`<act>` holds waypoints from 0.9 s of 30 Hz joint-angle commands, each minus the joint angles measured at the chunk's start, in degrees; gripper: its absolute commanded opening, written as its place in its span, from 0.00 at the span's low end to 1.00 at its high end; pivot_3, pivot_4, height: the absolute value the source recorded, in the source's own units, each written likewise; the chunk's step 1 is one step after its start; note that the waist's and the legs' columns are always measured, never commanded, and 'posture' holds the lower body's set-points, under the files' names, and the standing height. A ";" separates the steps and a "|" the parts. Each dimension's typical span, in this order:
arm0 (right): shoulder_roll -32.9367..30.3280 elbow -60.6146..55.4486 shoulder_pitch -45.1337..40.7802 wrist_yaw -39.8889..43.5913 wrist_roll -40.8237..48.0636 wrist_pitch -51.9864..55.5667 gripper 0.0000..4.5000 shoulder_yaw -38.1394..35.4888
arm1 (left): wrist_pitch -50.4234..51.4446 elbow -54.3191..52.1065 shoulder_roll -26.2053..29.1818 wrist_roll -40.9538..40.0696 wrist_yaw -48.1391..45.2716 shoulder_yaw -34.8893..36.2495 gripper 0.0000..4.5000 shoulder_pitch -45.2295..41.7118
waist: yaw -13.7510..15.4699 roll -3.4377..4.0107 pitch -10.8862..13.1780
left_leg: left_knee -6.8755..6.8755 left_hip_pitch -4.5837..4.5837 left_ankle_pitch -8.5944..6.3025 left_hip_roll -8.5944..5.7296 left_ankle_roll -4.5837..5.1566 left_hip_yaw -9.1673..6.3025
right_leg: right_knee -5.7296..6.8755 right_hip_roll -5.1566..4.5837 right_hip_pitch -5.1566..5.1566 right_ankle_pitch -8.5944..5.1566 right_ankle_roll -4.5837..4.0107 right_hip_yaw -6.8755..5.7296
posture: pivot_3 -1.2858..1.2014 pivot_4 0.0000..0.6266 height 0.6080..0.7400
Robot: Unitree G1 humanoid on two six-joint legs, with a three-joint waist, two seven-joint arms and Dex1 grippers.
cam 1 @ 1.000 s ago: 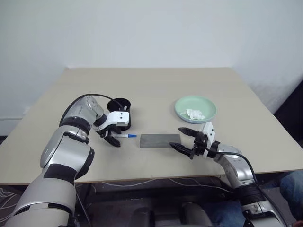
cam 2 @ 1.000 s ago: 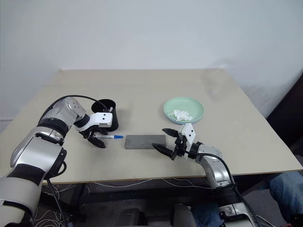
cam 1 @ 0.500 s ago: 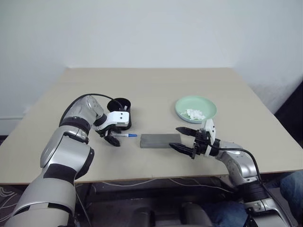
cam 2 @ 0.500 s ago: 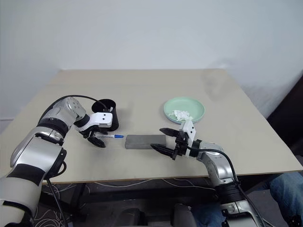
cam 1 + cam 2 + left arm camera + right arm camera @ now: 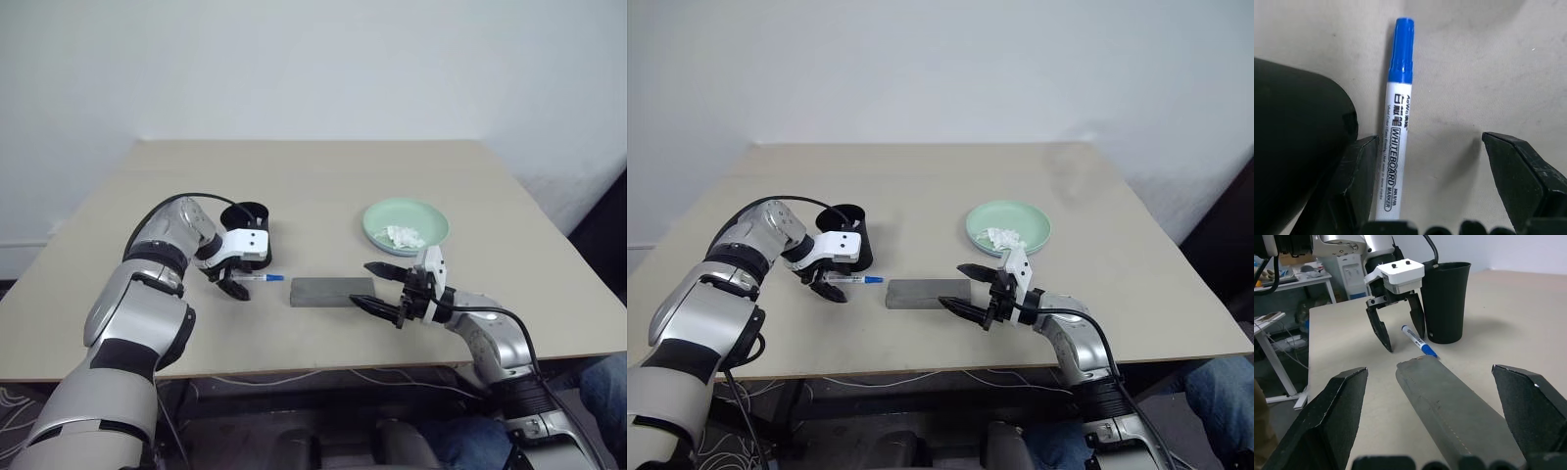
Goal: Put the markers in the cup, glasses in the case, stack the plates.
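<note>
Table [image 5: 323,186] of pale beige against a plain white wall. A white marker [image 5: 1396,132] with a blue cap, printed WHITEBOARD MARKER, lies flat between the wide-spread fingers of the left gripper [image 5: 1427,181], close against one finger [image 5: 1359,169], beside the glossy black cup [image 5: 1445,301]. The closed grey case [image 5: 1449,406] lies between the wide-open fingers of the right gripper [image 5: 1437,418], not gripped. Beyond that gripper, a mint green plate [image 5: 406,225] holds crumpled white tissue [image 5: 404,236]

marker [image 5: 1395,142] tail end hidden behind left tool [image 5: 1427,191] base
</note>
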 commanded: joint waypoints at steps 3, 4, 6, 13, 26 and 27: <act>0.17 -0.69 -1.15 -0.11 0.36 -1.37 0.98 -0.90 | -0.75 -0.93 0.76 -1.01 -0.18 2.46 0.79 -2.93 | -0.01 0.00 0.00 | 0.00 0.00 0.00 0.00 0.00 0.00 | 0.00 0.00 0.00 0.00 0.00 0.00 | 0.52 0.00 0.86; 0.25 -0.68 -1.15 -0.17 0.35 -1.46 0.98 -0.88 | -0.84 -0.94 0.98 -0.90 -0.70 2.54 0.79 -2.96 | -0.01 0.00 0.00 | 0.00 0.00 0.00 0.00 0.00 0.00 | 0.00 0.00 0.00 0.00 0.00 0.00 | 0.52 0.00 0.86; 0.34 -0.56 -1.23 -0.21 0.34 -1.61 0.98 -0.89 | -1.22 -0.98 1.33 -0.54 -1.44 2.51 0.79 -2.92 | -0.02 0.00 0.00 | 0.00 0.00 0.00 0.00 0.00 0.00 | 0.00 0.00 0.00 0.00 0.00 0.00 | 0.52 0.00 0.86; 0.52 -0.34 -1.25 -0.31 0.23 -1.86 0.98 -0.94 | -1.74 -1.09 1.39 -0.13 -1.90 2.45 0.79 -2.38 | 0.00 -0.01 0.00 | 0.00 0.00 0.00 0.00 0.00 0.01 | 0.00 0.00 0.01 0.00 0.00 0.00 | 0.52 0.00 0.86; 0.54 -0.18 -1.25 -0.71 0.13 -2.10 0.98 -0.88 | -4.21 -1.41 1.45 1.94 -1.35 1.21 0.79 0.13 | 0.00 -0.01 0.00 | 0.01 0.00 0.00 0.00 0.00 0.00 | 0.01 0.00 0.00 0.00 0.00 0.00 | 0.52 0.00 0.86; 0.54 -0.14 -1.29 -0.72 0.13 -2.09 0.98 -0.88 | -4.31 -1.43 1.41 1.96 -1.15 1.23 0.79 0.17 | 0.00 -0.01 0.00 | 0.01 0.00 0.00 0.00 0.00 0.00 | 0.01 0.00 0.00 0.00 0.00 0.00 | 0.52 0.00 0.86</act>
